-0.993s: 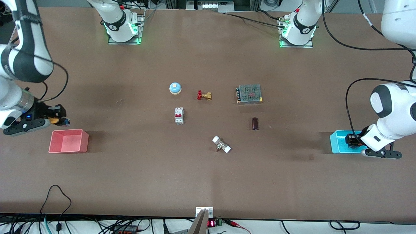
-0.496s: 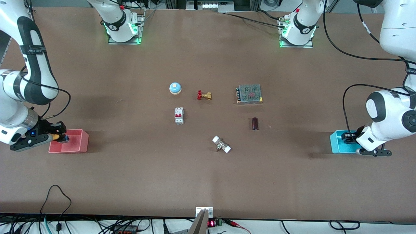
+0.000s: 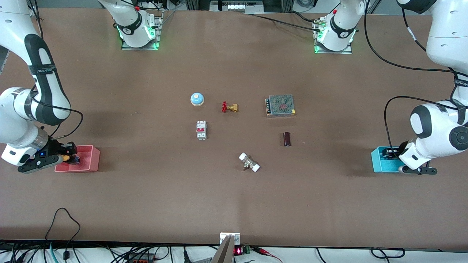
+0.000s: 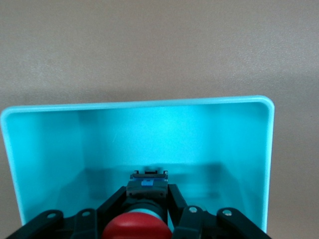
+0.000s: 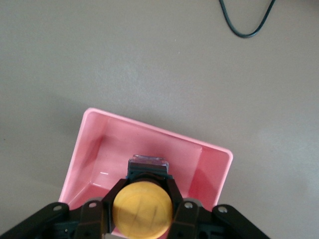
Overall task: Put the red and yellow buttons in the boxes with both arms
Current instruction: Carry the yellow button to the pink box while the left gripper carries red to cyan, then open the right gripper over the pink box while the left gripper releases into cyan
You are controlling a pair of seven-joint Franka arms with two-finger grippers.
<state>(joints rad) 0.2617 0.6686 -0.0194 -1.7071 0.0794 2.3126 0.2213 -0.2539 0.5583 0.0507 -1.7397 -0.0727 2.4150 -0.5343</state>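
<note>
Left wrist view: the red button (image 4: 135, 226) is being pinched by its dark base between the left gripper (image 4: 144, 204) fingers, hanging inside the walls of the cyan box (image 4: 45, 149); contact with the floor cannot be told.
Right wrist view: the yellow button (image 5: 142, 209) is being clamped between the right gripper (image 5: 145, 194) fingers, hanging over the open pink box (image 5: 214, 169), near its rim.
Cyan box position: it is sitting at the left arm's end of the table (image 3: 234, 204), with the left gripper (image 3: 393, 154) reaching down into it.
Pink box position: the pink box (image 3: 89, 160) is sitting at the right arm's end, with the right gripper (image 3: 69, 157) hanging over its edge.
Progress: both buttons are being held over or in their boxes; by my judgement transport is done, and lowering, release and withdrawal are left for each arm.
Risk: a release from height may be tipping a button onto its cap.
Bystanders: bell (image 3: 197, 99), valve (image 3: 229, 107), power supply (image 3: 280, 105), breaker (image 3: 201, 130), dark cylinder (image 3: 287, 139) and white-ended fitting (image 3: 249, 162) are lying mid-table, well apart from both boxes.
</note>
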